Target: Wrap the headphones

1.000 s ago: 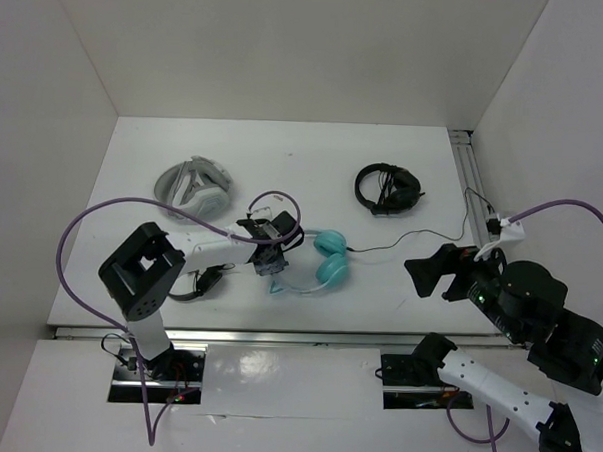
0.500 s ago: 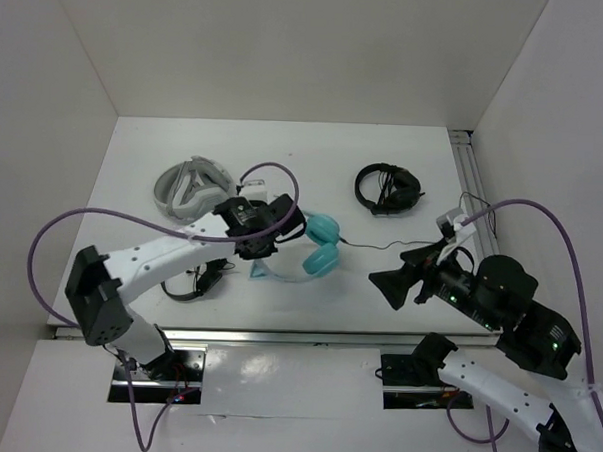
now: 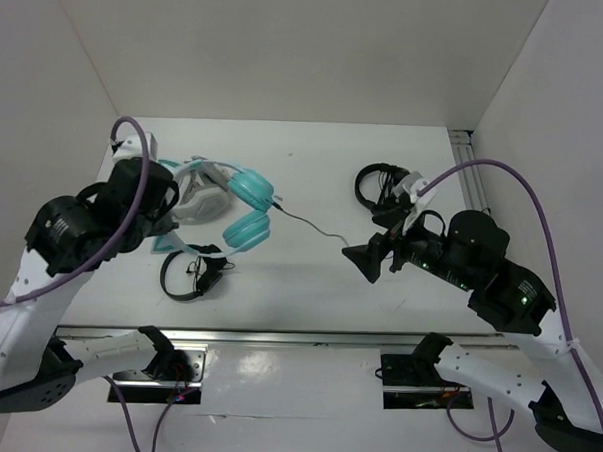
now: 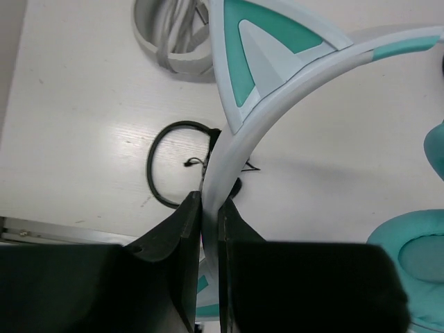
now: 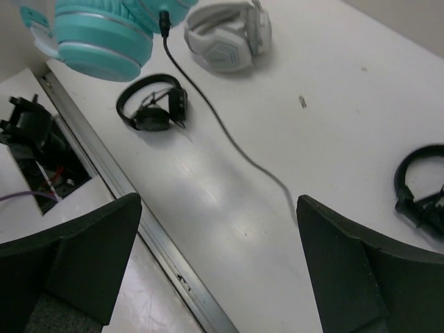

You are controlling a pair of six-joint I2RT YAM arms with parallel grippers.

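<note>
The teal headphones hang in the air over the table's left side, their earcups (image 3: 248, 208) stacked one above the other. My left gripper (image 4: 209, 208) is shut on the white-and-teal headband (image 4: 277, 104), just below a cat ear (image 4: 267, 35). The thin black cable (image 3: 311, 226) runs down from one earcup to the table and trails right. My right gripper (image 3: 371, 244) hovers open above the cable's far stretch (image 5: 229, 135), with nothing between its fingers. Both teal earcups show at the top left of the right wrist view.
Grey-white folded headphones (image 3: 201, 197) lie at the back left, partly behind the teal pair. Small black headphones (image 3: 189, 276) lie below the left gripper. A second black pair (image 3: 385, 185) lies at the back right. A metal rail (image 3: 297, 336) edges the table's near side.
My left arm has lifted the teal headphones off the table and carried them left and back. The cable has been dragged along. My right gripper has moved left over the table's middle, still open.
</note>
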